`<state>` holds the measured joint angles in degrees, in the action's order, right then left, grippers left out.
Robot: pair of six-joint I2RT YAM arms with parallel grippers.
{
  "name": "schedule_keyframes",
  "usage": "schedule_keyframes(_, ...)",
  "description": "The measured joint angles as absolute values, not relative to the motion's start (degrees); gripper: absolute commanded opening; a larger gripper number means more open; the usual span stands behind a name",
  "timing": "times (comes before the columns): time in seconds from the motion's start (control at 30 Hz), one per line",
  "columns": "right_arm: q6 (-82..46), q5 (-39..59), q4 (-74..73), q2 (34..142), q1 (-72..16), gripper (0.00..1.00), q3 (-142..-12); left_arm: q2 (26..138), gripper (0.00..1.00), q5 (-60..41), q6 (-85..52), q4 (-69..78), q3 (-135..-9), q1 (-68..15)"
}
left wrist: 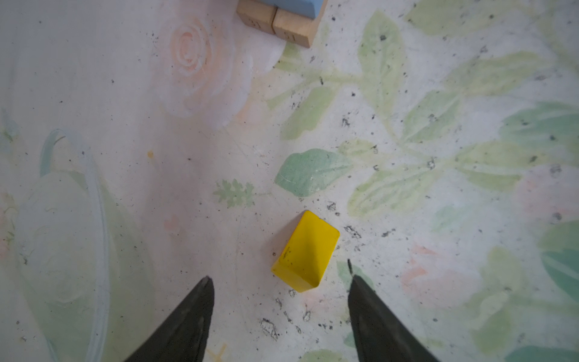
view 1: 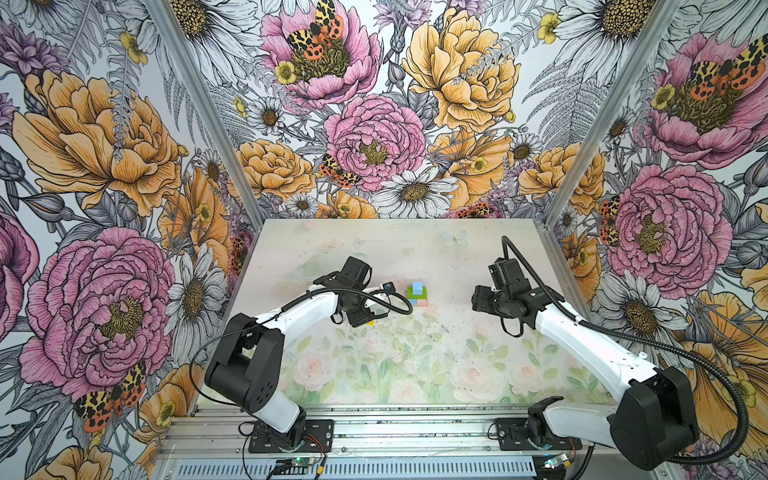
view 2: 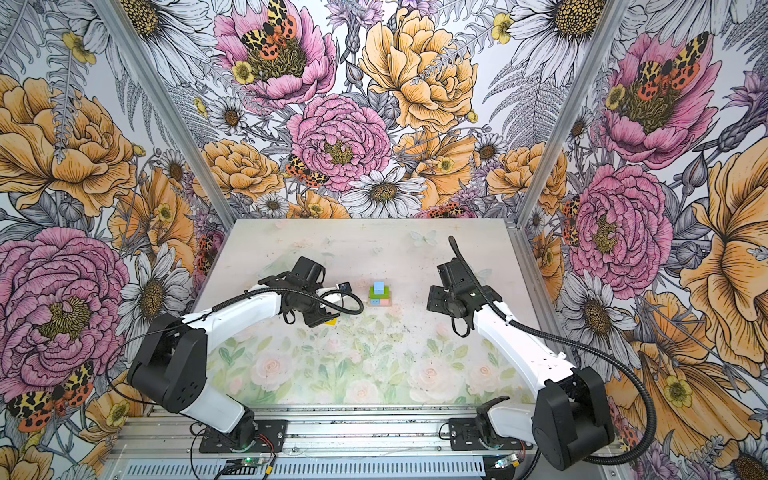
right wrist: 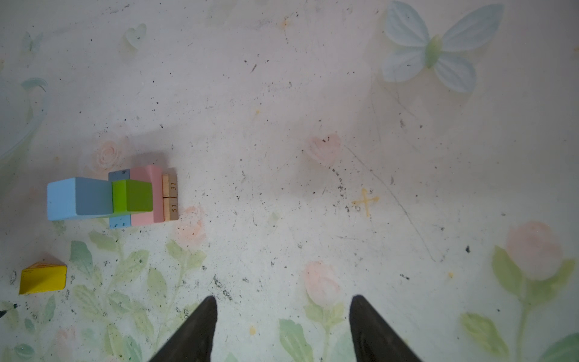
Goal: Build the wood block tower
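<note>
Showing whole wrist-side only: yellow block [left wrist: 305, 254]

The table [view 1: 415, 249] is pale, with soft pink roses and green leaves painted on it and lots of little black specks. Near its middle, two tan planks [right wrist: 170, 197] lie side by side, touching, with other blocks piled on top. A yellow roof-shaped piece [left wrist: 305, 252] lies alone on the table, left of the planks and a bit nearer.
</note>
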<state>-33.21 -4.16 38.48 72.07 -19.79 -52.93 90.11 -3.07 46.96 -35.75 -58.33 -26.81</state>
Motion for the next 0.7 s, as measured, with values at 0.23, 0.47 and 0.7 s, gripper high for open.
schedule_keyframes(0.23,-32.88,-3.46,38.24,72.18,-19.77,0.69,-52.90,90.52,0.72,-2.81,48.01,-36.16,-58.33,-26.81)
schedule_keyframes(0.47,-32.86,-3.09,37.80,72.88,-19.77,0.69,-52.90,93.86,0.72,-2.37,48.71,-36.73,-58.46,-26.81)
schedule_keyframes(0.7,-32.40,-2.92,37.74,73.23,-19.77,0.69,-52.90,95.50,0.72,-2.17,49.52,-37.26,-59.27,-26.81)
